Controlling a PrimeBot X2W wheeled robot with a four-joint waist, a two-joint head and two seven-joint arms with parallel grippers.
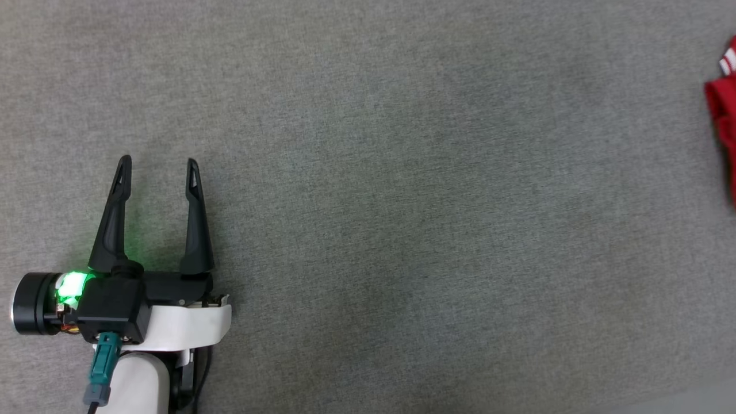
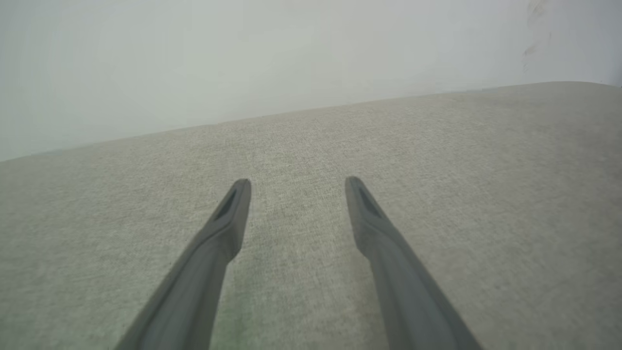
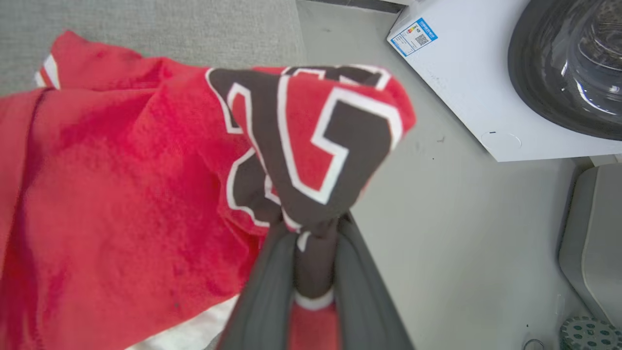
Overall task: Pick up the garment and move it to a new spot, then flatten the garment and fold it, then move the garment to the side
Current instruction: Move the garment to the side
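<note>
The red jersey-style T-shirt with black, white-outlined print (image 3: 121, 194) is gripped by the right pincer (image 3: 311, 238), a printed fold being bunched between its narrowed fingers and the rest spread to their left. The left pincer (image 1: 158, 160) is held wide above the grey woven surface (image 1: 402, 230).

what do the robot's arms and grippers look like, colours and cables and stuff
The left gripper has two long black fingers tapering to slotted tips on a boxy black body with a glowing green light and a round black cap beside it. A teal plug with a cable enters from below, and the forearm is white. The right gripper has matching dark grey fingers.
</note>
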